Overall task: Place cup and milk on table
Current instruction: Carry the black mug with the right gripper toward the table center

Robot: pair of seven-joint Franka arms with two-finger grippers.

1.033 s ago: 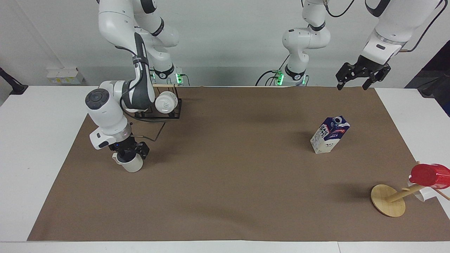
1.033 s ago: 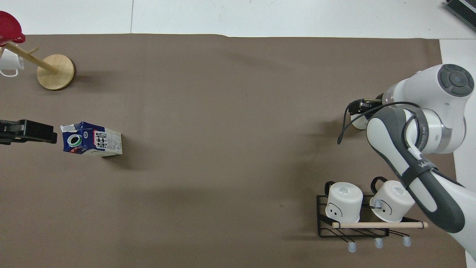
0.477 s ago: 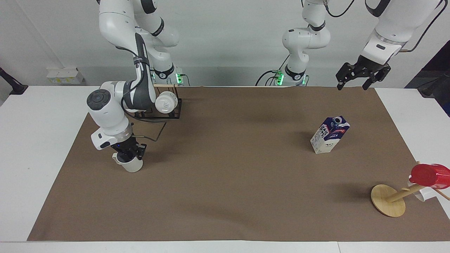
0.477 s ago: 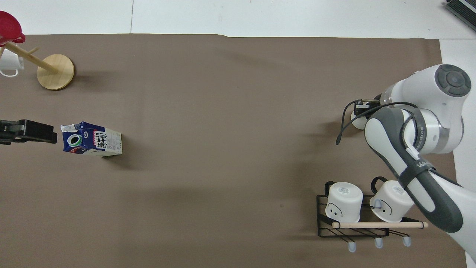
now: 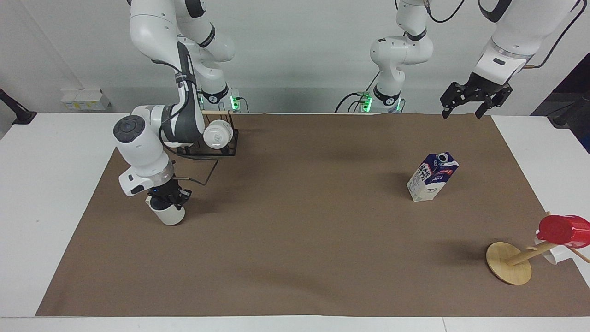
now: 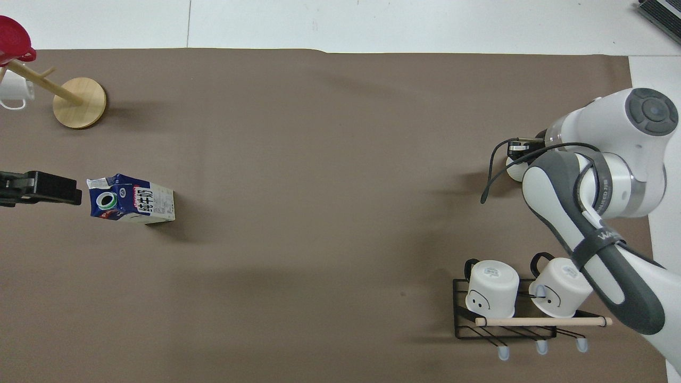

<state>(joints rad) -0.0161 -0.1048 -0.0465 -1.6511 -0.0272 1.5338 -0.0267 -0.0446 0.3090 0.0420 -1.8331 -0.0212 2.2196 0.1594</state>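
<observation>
My bench (image 5: 27, 193) is white, with a big brown mat (image 5: 295, 249) on it. The milk (image 5: 432, 177) is dark blue on top and white below, with dark letters and a white cap. My cup (image 5: 171, 215) is off-white. My claws are black: right claw (image 5: 168, 199), left claw (image 5: 474, 97). The red cup (image 5: 563, 230) hangs on a light wood stand (image 5: 509, 263). Two white mugs (image 6: 492, 288) sit in a black rack (image 6: 505, 325).

Cup turns in the gripper

The right gripper (image 5: 168, 201) turns the cup (image 5: 170, 215); its handle no longer shows at the side.
</observation>
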